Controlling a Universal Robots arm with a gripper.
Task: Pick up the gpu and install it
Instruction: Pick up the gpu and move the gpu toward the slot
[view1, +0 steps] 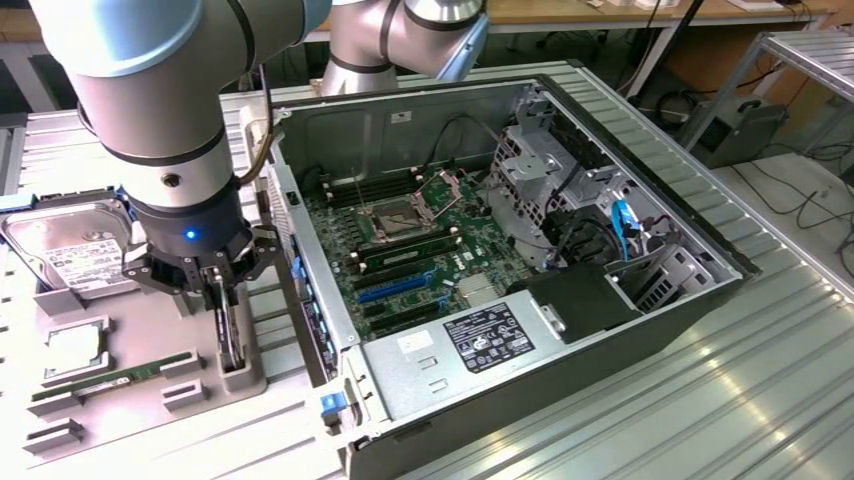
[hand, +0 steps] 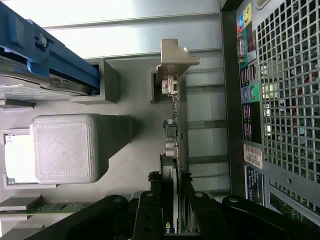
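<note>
Wrist view: gripper (hand: 171, 185) is clamped on the gpu (hand: 174, 145), one finger on each face, jaws mostly closed. The card stands on edge in a slot of the grey parts tray (view1: 147, 430), with its silver bracket (hand: 175, 55) at the end away from the fingers. Exterior view: the arm points straight down over the tray, just beside the open PC case (view1: 561, 330). The hard drive (view1: 67, 250) and memory stick (view1: 114, 380) lie toward the exterior view's left.

We see a ribbed metal table (view1: 721, 400) catching pale streaks of light. Beyond the table's far edge runs a wooden desk (view1: 574, 12). Off the table, on the exterior view's right, a grey floor (view1: 767, 190) carries a black box (view1: 741, 130) and loose cables (view1: 807, 205), near a metal-framed rack (view1: 814, 45).
</note>
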